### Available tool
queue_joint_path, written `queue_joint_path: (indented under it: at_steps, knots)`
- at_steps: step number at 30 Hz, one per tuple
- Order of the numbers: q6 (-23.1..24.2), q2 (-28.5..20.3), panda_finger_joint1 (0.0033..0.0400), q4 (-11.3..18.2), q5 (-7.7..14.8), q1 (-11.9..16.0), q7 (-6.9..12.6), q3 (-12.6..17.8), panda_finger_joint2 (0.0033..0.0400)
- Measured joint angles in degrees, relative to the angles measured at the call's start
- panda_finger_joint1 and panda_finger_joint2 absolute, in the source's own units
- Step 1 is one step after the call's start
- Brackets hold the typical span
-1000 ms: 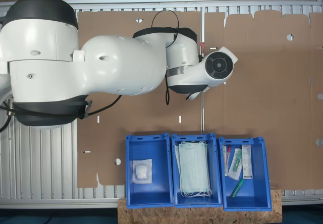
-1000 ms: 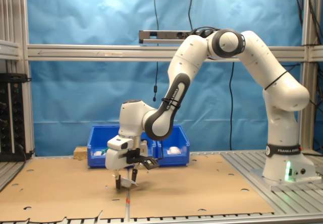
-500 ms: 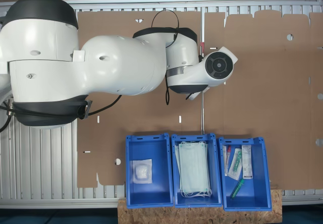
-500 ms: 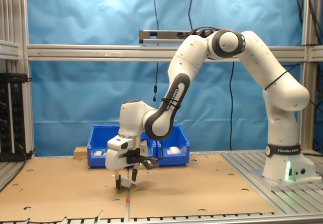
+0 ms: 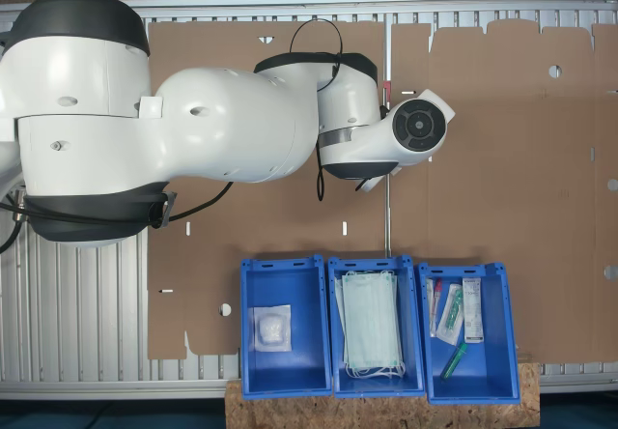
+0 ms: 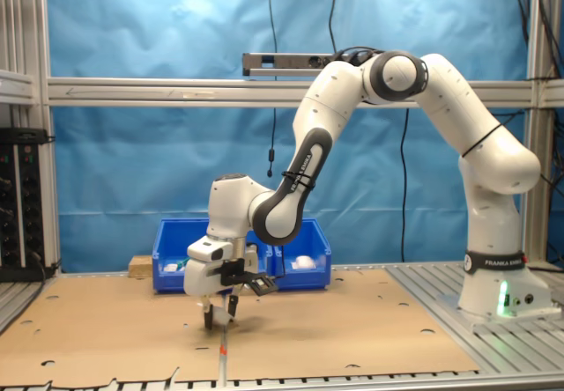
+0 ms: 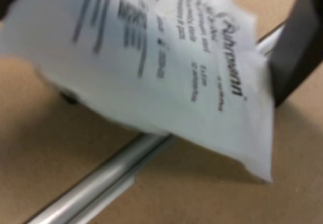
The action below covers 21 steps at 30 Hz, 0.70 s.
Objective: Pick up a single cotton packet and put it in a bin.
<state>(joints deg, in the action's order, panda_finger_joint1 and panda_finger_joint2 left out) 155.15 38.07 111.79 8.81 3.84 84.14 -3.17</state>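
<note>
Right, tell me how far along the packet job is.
Done: the gripper is down around the packet, which the wrist view shows tilted between the fingers with its shadow on the cardboard. Now: the gripper is closing on the packet, low over the cardboard, in front of the bins. Left: carry it to one of the three blue bins and let go.

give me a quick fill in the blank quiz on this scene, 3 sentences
1. The gripper is closing on a small flat white paper ____ with grey print.
2. The middle blue plastic bin of the row of three holds pale green face ____.
3. The brown sheet under the arm, the cardboard, is cut with small ____.

Missing words: packet; masks; holes
</note>
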Motion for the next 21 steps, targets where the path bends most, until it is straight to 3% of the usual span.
queue_joint_path:
  at_steps: [6,7,13,14,19,20,21]
  knots:
    - [0.0,0.02,0.04,0.0,0.0,0.0,0.0,0.0,0.04]
    - [0.0,0.02,0.0223,0.0,0.0,0.0,0.0,0.0,0.0223]
    - [0.0,0.06,0.0223,0.0,0.0,0.0,0.0,0.0,0.0223]
    - [0.0,0.06,0.0142,0.0,0.0,0.0,0.0,0.0,0.0142]
    - [0.0,0.06,0.0142,0.0,0.0,0.0,0.0,0.0,0.0142]
    - [0.0,0.06,0.0054,0.0,0.0,0.0,0.0,0.0,0.0054]
    - [0.0,0.06,0.0054,0.0,0.0,0.0,0.0,0.0,0.0054]
